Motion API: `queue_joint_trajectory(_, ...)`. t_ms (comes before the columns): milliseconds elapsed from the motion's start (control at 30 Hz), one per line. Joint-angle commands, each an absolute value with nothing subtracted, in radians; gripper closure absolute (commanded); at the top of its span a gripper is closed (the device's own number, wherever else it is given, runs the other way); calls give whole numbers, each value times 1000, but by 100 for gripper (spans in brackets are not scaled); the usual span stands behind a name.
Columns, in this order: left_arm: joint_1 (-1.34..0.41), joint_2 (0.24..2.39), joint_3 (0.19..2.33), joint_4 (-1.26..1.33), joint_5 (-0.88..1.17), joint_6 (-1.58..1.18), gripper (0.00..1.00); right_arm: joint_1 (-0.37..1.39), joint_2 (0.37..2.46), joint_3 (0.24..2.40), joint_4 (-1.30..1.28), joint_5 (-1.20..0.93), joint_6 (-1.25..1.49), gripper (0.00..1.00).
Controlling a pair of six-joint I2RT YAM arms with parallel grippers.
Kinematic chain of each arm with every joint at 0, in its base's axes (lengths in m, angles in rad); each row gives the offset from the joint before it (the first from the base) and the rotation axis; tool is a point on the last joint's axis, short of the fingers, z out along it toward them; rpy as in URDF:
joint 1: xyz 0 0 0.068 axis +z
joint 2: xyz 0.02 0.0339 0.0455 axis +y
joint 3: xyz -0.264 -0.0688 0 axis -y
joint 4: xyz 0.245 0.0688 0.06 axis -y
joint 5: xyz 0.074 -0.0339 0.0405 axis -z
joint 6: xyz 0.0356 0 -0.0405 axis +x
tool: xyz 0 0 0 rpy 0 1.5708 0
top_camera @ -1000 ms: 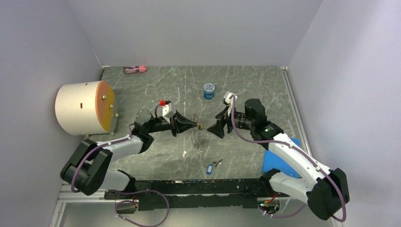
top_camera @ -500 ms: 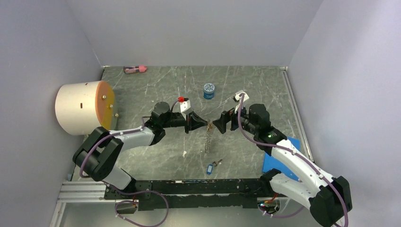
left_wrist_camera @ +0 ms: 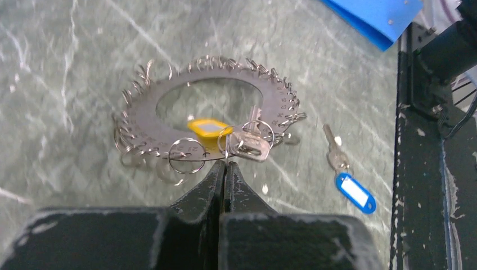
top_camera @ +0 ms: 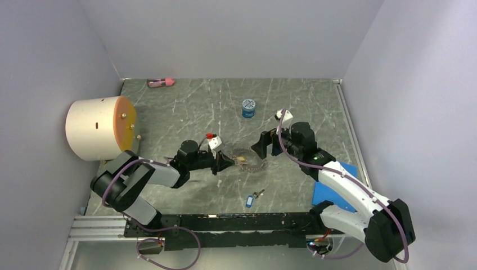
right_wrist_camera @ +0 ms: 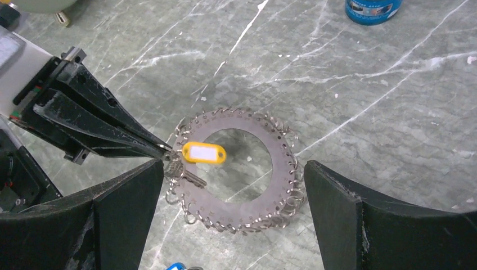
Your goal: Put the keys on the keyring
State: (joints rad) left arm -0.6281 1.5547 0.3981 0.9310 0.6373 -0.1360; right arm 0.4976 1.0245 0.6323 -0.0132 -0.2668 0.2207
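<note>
The keyring (top_camera: 251, 163) is a flat grey disc edged with several small wire rings, held at a tilt over the table. It also shows in the left wrist view (left_wrist_camera: 163, 130) and the right wrist view (right_wrist_camera: 281, 169). The yellow-tagged key (left_wrist_camera: 209, 127) (right_wrist_camera: 203, 152) hangs on one small ring at its edge. My left gripper (top_camera: 228, 161) (left_wrist_camera: 225, 164) is shut on that small ring. My right gripper (top_camera: 262, 147) (right_wrist_camera: 232, 166) is open and empty just above the keyring. The blue-tagged key (top_camera: 249, 201) (left_wrist_camera: 353, 191) lies loose near the front edge.
A round blue jar (top_camera: 248, 107) (right_wrist_camera: 368, 8) stands behind the keyring. A white cylinder with an orange face (top_camera: 101, 128) sits at the left. A pink object (top_camera: 160, 82) lies at the back. A blue pad (top_camera: 332, 188) and the black front rail (left_wrist_camera: 422, 169) are at the right and front.
The keyring hung upright from my raised left gripper; now it is held lower, at a tilt. The left gripper has come down and nearer. The right gripper has shifted slightly over it.
</note>
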Motion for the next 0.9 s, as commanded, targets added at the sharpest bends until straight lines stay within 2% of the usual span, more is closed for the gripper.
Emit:
queue_joint_trajectory(0,-631,1470,357,925,553,-136,97,489,1043,641,39,-286,247,1)
queue_joint_trajectory(233,-631,1395,316,793,517,-120,97,477,1113,641,59,-323,304,1)
queue_joint_trajectory(300,-632,1384,307,783,505,-132,94,470,1137,641,67,-342,321,1)
queue_joint_trajectory(533,-632,1251,301,654,336,-174,57,458,1130,607,110,-346,323,1)
queue_joint_trajectory(600,-631,1192,301,595,266,-185,22,452,1130,602,104,-324,336,1)
queue_joint_trajectory(633,-631,1164,301,570,228,-193,9,448,1133,599,101,-316,338,1)
queue_joint_trajectory(667,-631,1140,301,551,198,-196,6,445,1138,597,100,-306,344,1)
queue_joint_trajectory(867,-630,1073,343,410,17,-254,6,422,1206,626,34,-296,399,1)
